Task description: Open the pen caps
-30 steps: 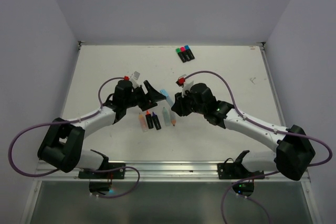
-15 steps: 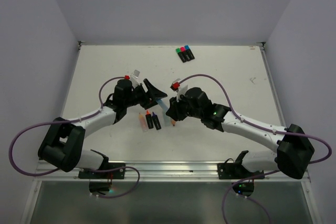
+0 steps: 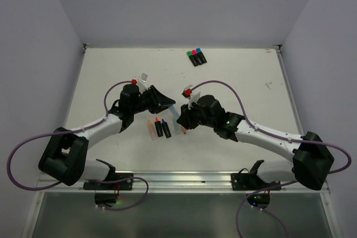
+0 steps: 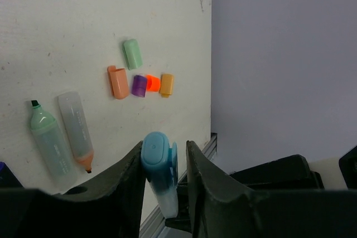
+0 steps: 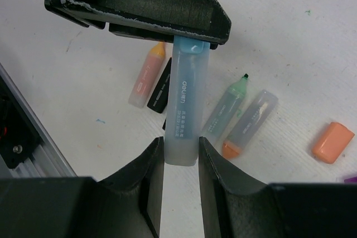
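Now the left gripper [image 4: 163, 147], which was standing wide a second ago, is narrowing around the blue cap [image 4: 157, 157] and hugging it on both sides. Whether its fingers are already pinching or are just short of contact, I cannot tell. The cap is sitting on the end of the pale blue highlighter [image 5: 184, 104], which is raised above the table between the two arms. To its right, the right gripper [image 5: 181, 150] is pinching the pen's tail end, having carried it leftward to meet the other arm. That is setting up the pull: this cap is still on, and I judge it to be the one being worked. Below, a green cap [image 4: 133, 54], a salmon cap [image 4: 117, 82], a purple cap [image 4: 139, 86], a bright orange cap [image 4: 152, 83] and an amber cap [image 4: 167, 85] are lying loose near uncapped highlighters [image 4: 47, 143]. Three capped black pens [image 3: 196, 57] are waiting at the far edge. The white tabletop [image 3: 111, 76] is showing faint scuffs, an aluminium rail [image 3: 184, 178] is running along its near edge, and plain pale walls [image 3: 184, 4] are enclosing it.
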Motion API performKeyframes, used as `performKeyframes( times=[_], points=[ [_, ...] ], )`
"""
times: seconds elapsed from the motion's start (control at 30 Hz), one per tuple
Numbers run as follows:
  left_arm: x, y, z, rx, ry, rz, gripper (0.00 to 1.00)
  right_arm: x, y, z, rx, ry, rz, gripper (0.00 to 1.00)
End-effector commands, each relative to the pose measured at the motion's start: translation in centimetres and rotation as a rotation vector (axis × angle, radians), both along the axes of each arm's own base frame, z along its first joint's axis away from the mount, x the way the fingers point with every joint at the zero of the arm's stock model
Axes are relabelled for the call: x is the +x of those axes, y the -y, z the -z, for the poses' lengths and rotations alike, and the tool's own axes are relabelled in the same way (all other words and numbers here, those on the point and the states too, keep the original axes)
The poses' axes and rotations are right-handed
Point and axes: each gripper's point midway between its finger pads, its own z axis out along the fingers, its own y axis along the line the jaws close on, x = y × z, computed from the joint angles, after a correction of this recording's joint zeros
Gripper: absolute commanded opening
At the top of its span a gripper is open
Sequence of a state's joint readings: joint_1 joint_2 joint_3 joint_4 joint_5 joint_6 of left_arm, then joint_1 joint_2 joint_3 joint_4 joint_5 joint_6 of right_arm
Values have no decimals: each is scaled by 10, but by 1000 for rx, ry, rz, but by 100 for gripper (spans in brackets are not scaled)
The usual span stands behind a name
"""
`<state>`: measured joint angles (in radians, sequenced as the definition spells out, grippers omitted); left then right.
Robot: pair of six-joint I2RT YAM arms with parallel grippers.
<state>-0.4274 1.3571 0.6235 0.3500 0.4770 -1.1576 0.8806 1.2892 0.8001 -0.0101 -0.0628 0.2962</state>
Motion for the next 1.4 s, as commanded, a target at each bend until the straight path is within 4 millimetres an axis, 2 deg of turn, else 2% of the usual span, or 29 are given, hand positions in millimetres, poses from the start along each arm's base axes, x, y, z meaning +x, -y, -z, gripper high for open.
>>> performKeyframes(
  times=[0.0, 0.07, 0.1, 0.2, 0.33, 0.4, 0.47, 0.63, 0.77, 0.8, 0.83, 0.87, 0.9, 0.97, 1.07, 1.2, 1.23, 1.3, 1.37],
  points=[
    [-4, 4, -19, -48, 56, 29, 34, 5, -4, -13, 45, 42, 20, 0],
    [-5, 4, -18, -53, 55, 32, 25, 6, -4, -14, 48, 46, 24, 0],
    [-5, 5, -18, -56, 58, 33, 16, 6, -4, -16, 52, 53, 24, 0],
    [-6, 6, -18, -62, 60, 45, 0, 8, -4, -20, 56, 63, 34, 0],
    [-7, 6, -19, -73, 68, 51, 0, 12, -2, -24, 58, 67, 53, 0],
    [-8, 7, -20, -83, 71, 56, 0, 17, -1, -26, 57, 76, 79, 24],
    [-9, 8, -20, -88, 70, 59, 0, 19, -7, -28, 51, 73, 70, 39],
    [-11, 12, -23, -105, 78, 75, 0, 26, -18, -23, 28, 43, 61, 47],
    [-13, 13, -27, -113, 84, 82, 0, 31, -25, -18, 20, 33, 60, 48],
    [-13, 13, -28, -114, 86, 82, 0, 31, -26, -17, 19, 29, 62, 47],
    [-14, 12, -29, -115, 91, 82, 0, 28, -28, -16, 27, 18, 45, 31],
    [-13, 12, -31, -116, 98, 81, 0, 27, -30, -14, 28, 14, 37, 11],
    [-13, 12, -34, -116, 107, 79, 0, 26, -29, -13, 26, 8, 37, 0],
    [-7, 8, -39, -105, 131, 46, 0, 21, -30, -7, 29, -12, 24, 0],
    [16, -11, -47, -24, 217, -50, 0, 6, -29, 3, 22, -39, 13, 0],
    [59, -62, -71, 83, 305, -283, 0, -22, -33, 18, -6, -58, -17, 0],
    [66, -71, -76, 105, 318, -318, 0, -32, -34, 23, -10, -66, -23, 0],
    [81, -100, -85, 172, 348, -402, 0, -40, -37, 24, 1, -66, -28, 0],
    [87, -122, -87, 244, 363, -462, 0, -49, -39, 25, 4, -68, -41, 0]
  ],
)
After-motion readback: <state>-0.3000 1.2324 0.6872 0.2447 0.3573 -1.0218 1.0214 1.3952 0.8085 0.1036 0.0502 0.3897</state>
